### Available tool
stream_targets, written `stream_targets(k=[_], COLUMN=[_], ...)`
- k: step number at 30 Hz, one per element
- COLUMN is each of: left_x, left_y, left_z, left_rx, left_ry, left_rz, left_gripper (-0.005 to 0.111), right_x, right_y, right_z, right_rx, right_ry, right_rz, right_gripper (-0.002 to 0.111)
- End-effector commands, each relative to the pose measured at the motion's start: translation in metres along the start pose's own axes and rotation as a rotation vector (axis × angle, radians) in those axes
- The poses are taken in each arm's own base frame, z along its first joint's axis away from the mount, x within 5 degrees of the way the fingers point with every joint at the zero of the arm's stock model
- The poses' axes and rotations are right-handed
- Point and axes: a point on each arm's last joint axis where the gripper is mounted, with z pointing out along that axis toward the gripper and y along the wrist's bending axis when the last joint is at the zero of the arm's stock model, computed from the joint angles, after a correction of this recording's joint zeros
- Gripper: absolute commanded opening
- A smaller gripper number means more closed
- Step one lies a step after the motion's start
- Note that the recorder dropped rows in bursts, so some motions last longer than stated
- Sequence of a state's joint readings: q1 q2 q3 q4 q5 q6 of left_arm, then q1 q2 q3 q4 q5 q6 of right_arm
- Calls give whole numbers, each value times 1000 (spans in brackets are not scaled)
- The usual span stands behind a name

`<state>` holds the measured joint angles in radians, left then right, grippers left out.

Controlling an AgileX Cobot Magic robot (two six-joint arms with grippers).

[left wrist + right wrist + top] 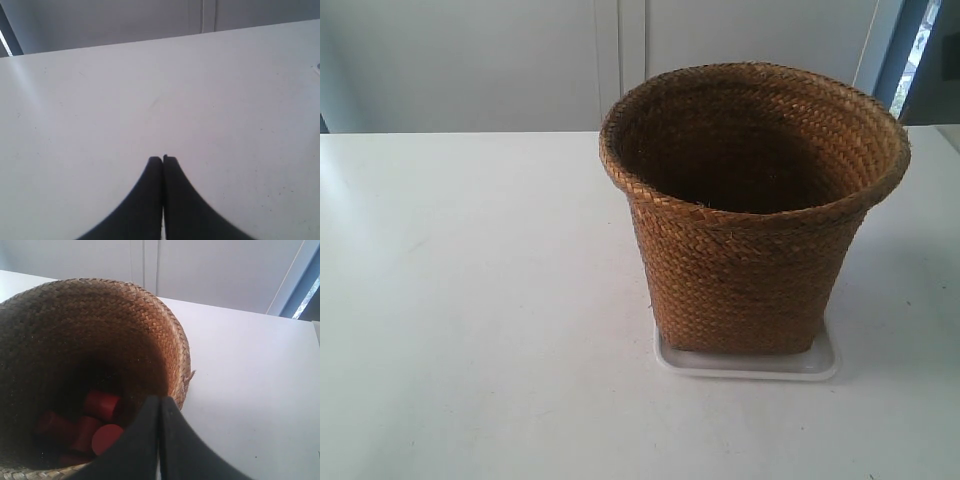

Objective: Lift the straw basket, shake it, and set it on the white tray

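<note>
The straw basket (750, 270) stands upright on the white tray (740, 365), whose rim shows around its base. No arm appears in the exterior view. In the right wrist view my right gripper (160, 398) is shut with nothing between its fingers. Its tips line up with the basket (100, 320) rim, and I look down into the dark inside. Several red cylinders (102, 405) lie at the basket's bottom. My left gripper (163, 159) is shut and empty over the bare white table (150, 100), with the basket out of that view.
The white table (470, 300) stretches wide to the basket's left in the exterior view. A pale wall with a vertical seam (620, 60) runs behind the table's far edge. A window strip (920, 40) shows at the back right.
</note>
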<state>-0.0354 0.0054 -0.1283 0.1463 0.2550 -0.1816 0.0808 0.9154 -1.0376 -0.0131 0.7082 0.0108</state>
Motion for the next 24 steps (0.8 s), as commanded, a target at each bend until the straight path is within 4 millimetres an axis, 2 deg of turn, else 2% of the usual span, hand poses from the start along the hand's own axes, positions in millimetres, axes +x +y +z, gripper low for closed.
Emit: stream_targets(k=[1, 9, 12, 24], left_x=[12, 29, 28, 42], left_y=[-1, -2, -3, -2], left_z=[5, 13, 14, 13], left_rx=[4, 8, 10, 5], left_ry=[10, 20, -11, 144], left_rz=[-41, -37, -37, -35], left_gripper=[0, 0, 0, 0], right_x=[1, 1, 1, 1], right_y=[0, 0, 0, 0], right_z=[-1, -1, -1, -1], right_rx=[1, 1, 1, 1], right_ry=[-3, -3, -3, -3], right_rz=[-10, -10, -10, -10], right_gripper=[0, 0, 0, 0])
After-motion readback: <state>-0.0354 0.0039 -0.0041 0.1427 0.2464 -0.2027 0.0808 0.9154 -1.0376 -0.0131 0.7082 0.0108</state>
